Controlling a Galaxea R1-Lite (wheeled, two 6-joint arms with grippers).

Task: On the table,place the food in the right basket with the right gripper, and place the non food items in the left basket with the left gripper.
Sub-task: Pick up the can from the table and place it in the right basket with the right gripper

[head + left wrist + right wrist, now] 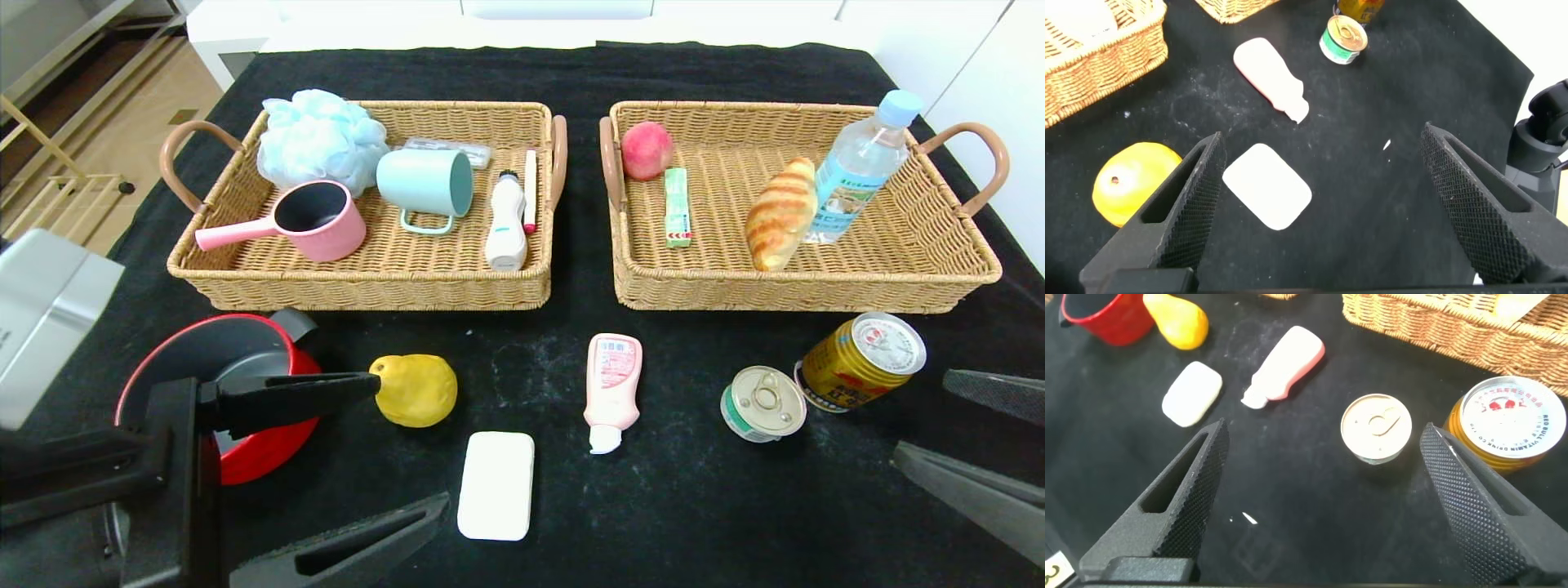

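White soap bar [1267,185] lies beneath the wide-open, empty left gripper [1319,200]; right gripper [1319,498] likewise spread, holding nothing.

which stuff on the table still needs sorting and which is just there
To sort: yellow pear, small tin, gold can, red pot, white soap bar, pink tube.
Just there: black cloth.

Table [718,69]: black cloth cover. Behind: white cabinets [522,16]. Left: tan wood floor [139,106], pale wooden rack [49,175]. Lighting: bright, even.
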